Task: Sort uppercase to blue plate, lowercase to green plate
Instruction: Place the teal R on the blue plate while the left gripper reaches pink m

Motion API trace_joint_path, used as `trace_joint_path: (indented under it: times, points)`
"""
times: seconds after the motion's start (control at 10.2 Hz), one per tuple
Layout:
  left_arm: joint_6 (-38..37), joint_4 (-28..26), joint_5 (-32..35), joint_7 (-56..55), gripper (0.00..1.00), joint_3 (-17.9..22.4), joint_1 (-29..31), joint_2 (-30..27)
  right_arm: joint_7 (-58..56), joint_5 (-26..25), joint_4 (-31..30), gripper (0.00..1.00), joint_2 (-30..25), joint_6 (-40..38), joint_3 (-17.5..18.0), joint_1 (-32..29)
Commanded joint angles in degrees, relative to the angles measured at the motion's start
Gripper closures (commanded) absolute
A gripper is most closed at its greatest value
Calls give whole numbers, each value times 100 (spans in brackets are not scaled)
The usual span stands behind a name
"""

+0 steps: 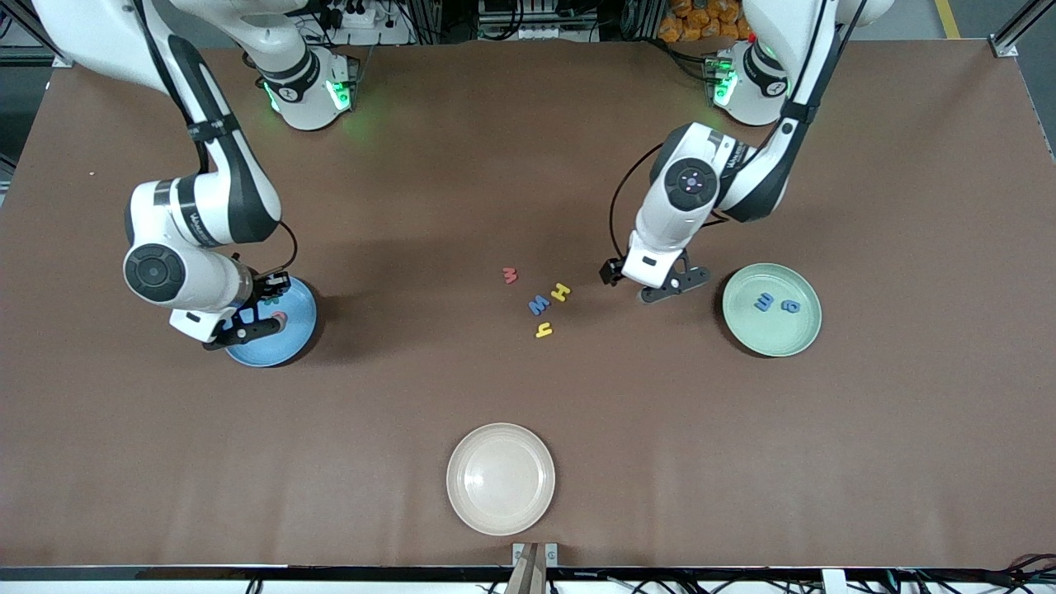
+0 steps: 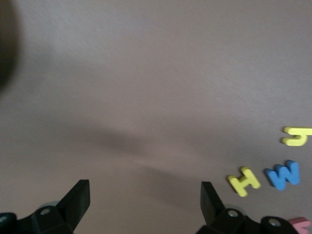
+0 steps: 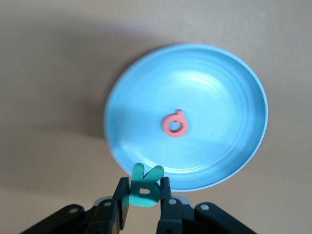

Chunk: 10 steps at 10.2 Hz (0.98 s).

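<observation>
My right gripper is shut on the teal-green R and holds it over the rim of the blue plate. The red Q lies flat in that plate. In the front view the right gripper hangs over the blue plate at the right arm's end. My left gripper is open and empty over bare table beside the green plate, which holds two blue lowercase letters. Mid-table lie the red m, yellow H, blue W and yellow h.
A cream plate sits empty near the table's front edge, nearer to the front camera than the loose letters. The left wrist view shows the yellow H, blue W and yellow h off to one side of the open left gripper.
</observation>
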Motion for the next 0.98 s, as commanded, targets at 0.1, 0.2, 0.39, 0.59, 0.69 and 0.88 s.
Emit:
trace_joint_path:
  times: [0.1, 0.2, 0.39, 0.59, 0.69, 0.88]
  points:
    - [-48, 786, -372, -754, 0, 72, -433, 615, -38, 101, -203, 100, 172, 358, -6, -410]
    - [-57, 998, -372, -1044, 0, 72, -529, 764, -64, 101, -194, 99, 268, 472, -15, -506]
    - [-74, 1349, -381, -1537, 0, 107, -828, 1063, -292, 101, -194, 62, 427, 771, -216, -525]
    - [-170, 1832, -381, -1864, 0, 108, -1004, 1344, -310, 110, -141, 0, 428, 807, -279, -525]
    - [-188, 2009, -372, -1873, 0, 108, -1083, 1450, -293, 110, -71, 0, 401, 781, -279, -525]
    - [-232, 2334, -372, -1847, 0, 116, -1329, 1687, -293, 110, 130, 0, 131, 650, -279, -507]
